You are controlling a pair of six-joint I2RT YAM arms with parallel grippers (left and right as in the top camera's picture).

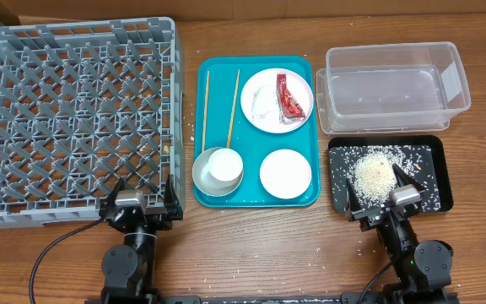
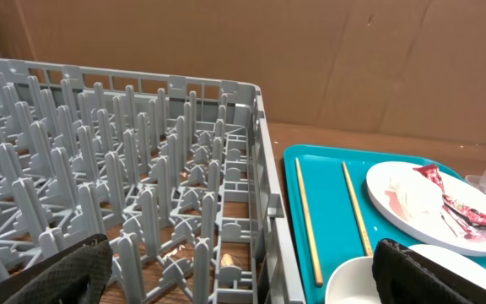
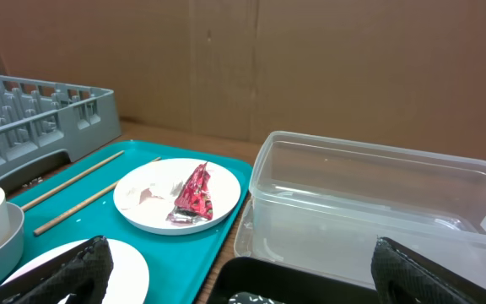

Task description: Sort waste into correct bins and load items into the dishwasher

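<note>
My left gripper (image 1: 144, 192) and right gripper (image 1: 375, 187), both spread wide and empty, above the desk (image 1: 251, 245); the red wrapper (image 1: 288, 98) lies on the large plate (image 1: 262, 105), on the teal tray (image 1: 306, 196).

left hand (image 1: 144, 194), right hand (image 1: 378, 189), both spread wide, pointing forward
</note>
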